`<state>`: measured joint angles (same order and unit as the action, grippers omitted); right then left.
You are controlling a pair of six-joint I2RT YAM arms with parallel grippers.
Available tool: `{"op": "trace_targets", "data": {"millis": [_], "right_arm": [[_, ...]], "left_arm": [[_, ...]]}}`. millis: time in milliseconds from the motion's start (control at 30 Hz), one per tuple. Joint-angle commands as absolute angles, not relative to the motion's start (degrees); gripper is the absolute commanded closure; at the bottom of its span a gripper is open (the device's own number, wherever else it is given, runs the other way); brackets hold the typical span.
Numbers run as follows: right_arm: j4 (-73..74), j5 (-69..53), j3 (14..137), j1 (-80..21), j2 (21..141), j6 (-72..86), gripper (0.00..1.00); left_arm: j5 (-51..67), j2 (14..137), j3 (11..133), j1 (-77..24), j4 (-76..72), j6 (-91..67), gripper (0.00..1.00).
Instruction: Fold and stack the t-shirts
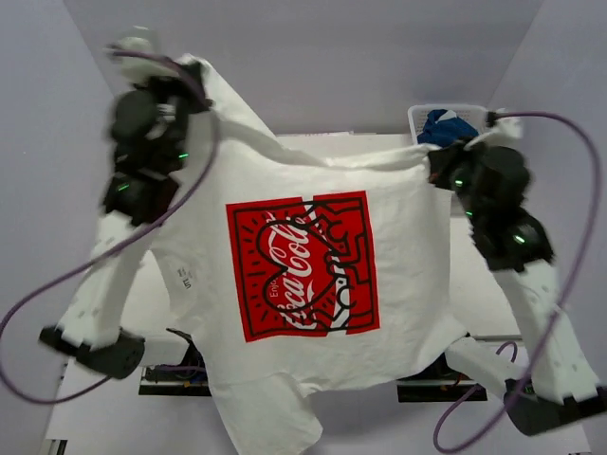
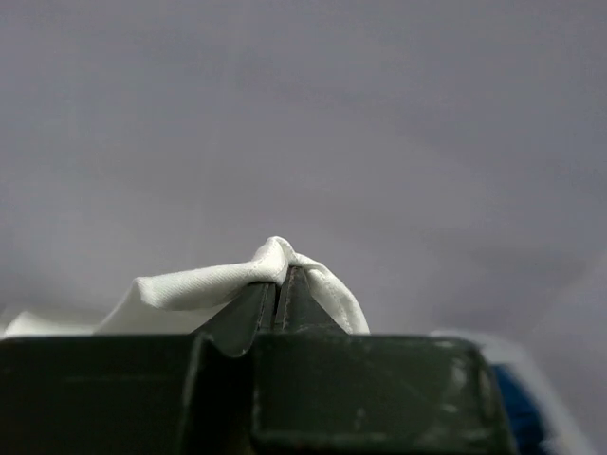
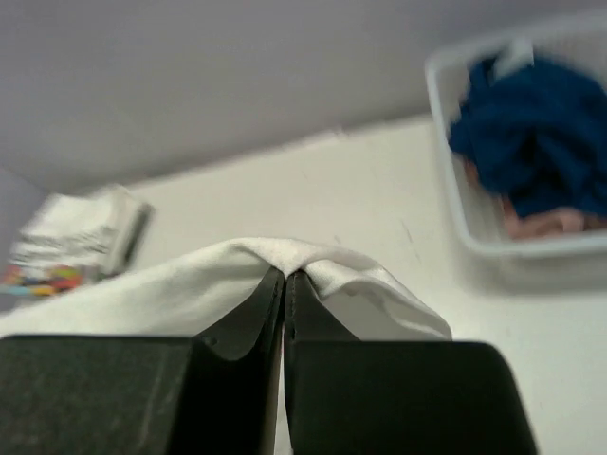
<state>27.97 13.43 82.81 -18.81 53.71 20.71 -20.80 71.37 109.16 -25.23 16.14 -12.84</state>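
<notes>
A white t-shirt [image 1: 408,284] with a red rectangular chest print [image 1: 302,265] hangs spread in the air between both arms, print facing the top camera. My left gripper [image 1: 193,76] is shut on its upper left corner; the pinched white cloth [image 2: 218,284] shows over the left gripper [image 2: 283,275]. My right gripper [image 1: 434,156] is shut on the upper right corner; white cloth [image 3: 142,294] drapes over the right gripper [image 3: 285,277]. A second folded white tee with a small multicolour graphic [image 3: 81,237] lies on the table at the left of the right wrist view.
A white mesh basket [image 1: 417,118] holding blue cloth [image 1: 446,126] stands at the back right; it also shows in the right wrist view [image 3: 455,199] with pinkish cloth under the blue. The white table [image 1: 152,284] runs beneath the hanging shirt. Grey walls surround it.
</notes>
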Motion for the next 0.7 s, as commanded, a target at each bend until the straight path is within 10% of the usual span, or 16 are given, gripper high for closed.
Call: {"op": "trace_targets", "data": {"millis": [0, 200, 233, 267, 300, 333, 367, 400, 667], "right_arm": [[18.57, 20.48, 73.67, -17.85, 61.05, 23.81, 1.0], [9.67, 11.52, 69.25, -14.42, 86.54, 26.01, 1.0], [12.02, 10.9, 72.56, -13.2, 89.36, 26.1, 0.89], [13.35, 8.9, 76.86, -13.1, 94.61, 25.76, 0.26], [14.66, 8.36, 78.56, -12.92, 98.83, 24.88, 0.1], [18.42, 7.65, 82.05, -13.09, 101.66, 24.7, 0.1], [18.63, 7.12, 83.83, -13.1, 102.56, 24.0, 0.1], [18.46, 6.95, 84.11, -13.27, 103.26, 23.65, 0.1], [15.21, 3.6, 76.22, -13.8, 97.39, 22.24, 0.1]], "left_arm": [[-35.02, 79.44, 96.27, -24.79, 11.38, -9.15, 1.0], [-34.98, 109.38, 96.74, -21.27, 13.17, -12.82, 1.0], [-34.02, 114.21, 104.95, -20.66, 18.93, -13.44, 1.0], [-32.8, 118.61, 109.9, -20.65, 22.55, -13.45, 0.76], [-32.78, 125.87, 114.56, -20.65, 25.98, -14.93, 0.63], [-32.78, 128.21, 121.13, -20.65, 28.36, -14.94, 0.56], [-32.78, 129.45, 122.42, -20.65, 29.17, -14.94, 0.1], [-32.78, 129.46, 122.43, -20.65, 27.53, -13.38, 0.0], [-27.69, 116.65, 103.82, -20.65, 17.5, -14.58, 0.0]]}}
